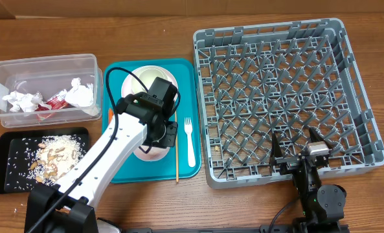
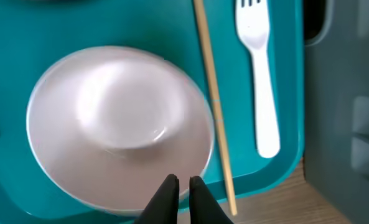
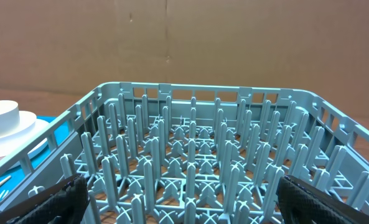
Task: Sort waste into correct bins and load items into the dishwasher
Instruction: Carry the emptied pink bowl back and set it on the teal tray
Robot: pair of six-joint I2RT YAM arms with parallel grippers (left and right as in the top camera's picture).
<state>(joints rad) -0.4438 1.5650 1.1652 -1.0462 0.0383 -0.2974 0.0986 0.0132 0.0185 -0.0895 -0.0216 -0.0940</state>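
A brown wood-grain bench [image 1: 62, 26] fills the overhead view, its grain running side to side. Behind the bench's far edge stands a plain brown board wall [image 3: 246, 43], matte, with one faint vertical seam. Light falls evenly across the bench.

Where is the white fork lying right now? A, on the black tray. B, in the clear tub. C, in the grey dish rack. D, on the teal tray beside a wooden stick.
D: the white fork lies on the teal tray, beside the wooden stick.

white left arm [image 1: 111, 152], black joints, cable, black fingers [image 2: 165, 198].
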